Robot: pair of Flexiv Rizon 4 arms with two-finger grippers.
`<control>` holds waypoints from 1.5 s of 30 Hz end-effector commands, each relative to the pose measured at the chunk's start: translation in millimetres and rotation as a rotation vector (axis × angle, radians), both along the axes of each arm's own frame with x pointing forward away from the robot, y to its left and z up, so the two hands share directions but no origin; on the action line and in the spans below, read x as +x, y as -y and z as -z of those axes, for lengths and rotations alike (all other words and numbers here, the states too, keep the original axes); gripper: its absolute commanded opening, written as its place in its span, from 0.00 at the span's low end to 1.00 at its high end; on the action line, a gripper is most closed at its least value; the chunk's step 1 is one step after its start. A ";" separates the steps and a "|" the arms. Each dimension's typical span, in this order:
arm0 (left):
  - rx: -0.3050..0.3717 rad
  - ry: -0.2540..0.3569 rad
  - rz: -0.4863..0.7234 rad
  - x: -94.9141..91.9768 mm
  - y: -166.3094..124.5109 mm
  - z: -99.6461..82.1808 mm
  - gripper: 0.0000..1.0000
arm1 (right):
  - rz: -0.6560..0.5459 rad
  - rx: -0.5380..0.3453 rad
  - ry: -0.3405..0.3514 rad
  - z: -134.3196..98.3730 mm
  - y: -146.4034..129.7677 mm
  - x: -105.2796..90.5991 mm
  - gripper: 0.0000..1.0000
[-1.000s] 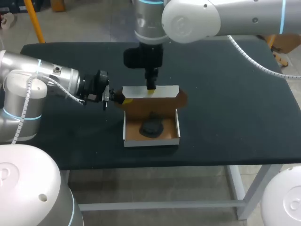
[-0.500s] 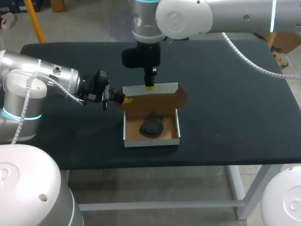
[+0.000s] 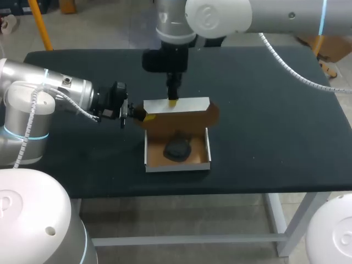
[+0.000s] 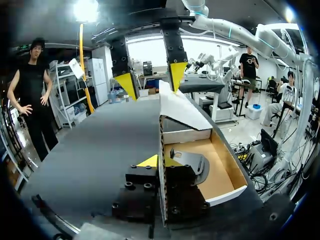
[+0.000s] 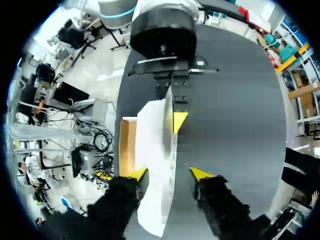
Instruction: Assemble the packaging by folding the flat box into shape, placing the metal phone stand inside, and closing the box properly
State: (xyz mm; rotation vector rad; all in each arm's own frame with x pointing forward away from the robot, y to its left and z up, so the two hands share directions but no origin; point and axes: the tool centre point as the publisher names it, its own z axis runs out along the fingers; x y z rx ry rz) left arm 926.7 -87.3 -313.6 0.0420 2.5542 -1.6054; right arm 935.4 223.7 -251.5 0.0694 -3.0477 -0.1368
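The left gripper (image 4: pixel 161 161) is seen clamped on the left edge of the lid of the box (image 3: pixel 177 166), set midway along the tabletop's front edge; the phone stand (image 3: pixel 177 148) is contained inside; the raised lid (image 3: pixel 190 104) is straddled by the right gripper (image 5: pixel 169 174), fingers spread wide.

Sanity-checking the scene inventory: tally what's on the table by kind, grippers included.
box: 1
phone stand: 1
grippers: 2, left gripper and right gripper
total: 4

Right claw (image 3: pixel 173 102) risen slightly, drawn back toward table's far side; box lid (image 3: pixel 190 104) tipped back.
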 end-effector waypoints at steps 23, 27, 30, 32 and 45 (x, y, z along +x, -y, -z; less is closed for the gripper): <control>0.000 -0.001 0.002 -0.7 0.5 1.6 0.00 | 0.176 0.060 0.054 -41.0 20.9 15.5 1.00; 0.000 -0.001 0.002 -0.7 0.5 1.6 0.00 | 0.176 0.060 0.054 -41.0 20.9 15.5 1.00; 0.003 0.010 -0.009 -1.6 1.2 1.0 0.00 | 0.176 0.060 0.054 -41.0 20.9 15.5 1.00; 0.031 0.046 -0.011 -3.2 3.4 1.9 0.00 | 0.205 0.055 0.032 -40.7 23.1 17.1 1.00; 0.038 0.195 -0.043 -18.2 1.1 3.3 0.00 | 0.381 0.059 -0.049 -37.6 34.5 14.5 1.00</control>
